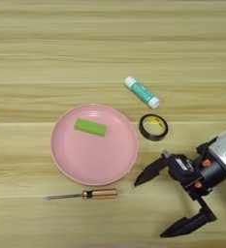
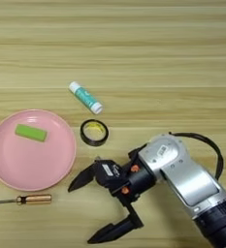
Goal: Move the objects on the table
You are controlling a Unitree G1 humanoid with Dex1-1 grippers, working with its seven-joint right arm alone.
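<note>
Our right gripper (image 2: pixel 88 208) hangs over the bare wood at the near right, its two black fingers spread wide and grasping nothing; one finger (image 1: pixel 151 173) points left toward the plate's near-right rim, the other (image 1: pixel 185 225) points left and toward us. We count one of each thing on the table (image 1: pixel 46 58). The single pink plate (image 1: pixel 92 162) sits left of the gripper, and the one green block (image 1: pixel 90 127) lies flat in its far half, long axis running left to right with a slight tilt. One screwdriver (image 1: pixel 81 194) lies just nearer to us than the plate, long axis left to right, thin shaft pointing left and amber handle to the right. One black tape ring (image 1: pixel 153 127) lies flat just beside the plate's right rim. One glue stick (image 1: pixel 141 92) lies beyond the ring, on a diagonal, one white end far-left and the other near-right.
</note>
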